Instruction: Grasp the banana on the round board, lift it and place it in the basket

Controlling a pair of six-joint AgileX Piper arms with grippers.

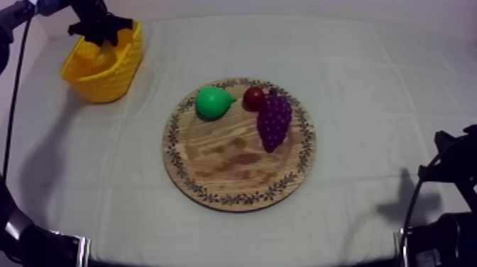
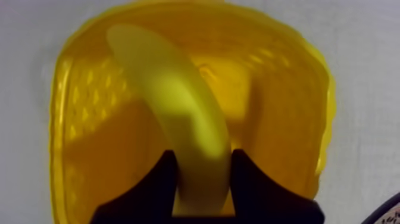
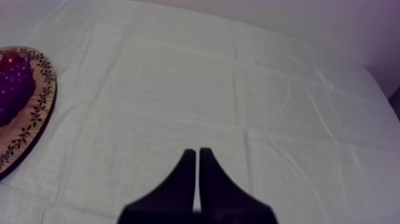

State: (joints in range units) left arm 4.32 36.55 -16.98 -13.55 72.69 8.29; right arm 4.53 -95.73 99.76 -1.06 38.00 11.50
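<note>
While the left gripper hangs over the basket with its jaws part open around the banana, the right gripper (near the board) has its jaws together.

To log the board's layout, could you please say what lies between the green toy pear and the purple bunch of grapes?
In the top view, a small red fruit sits between the pear and the grapes on the round wooden board.
</note>
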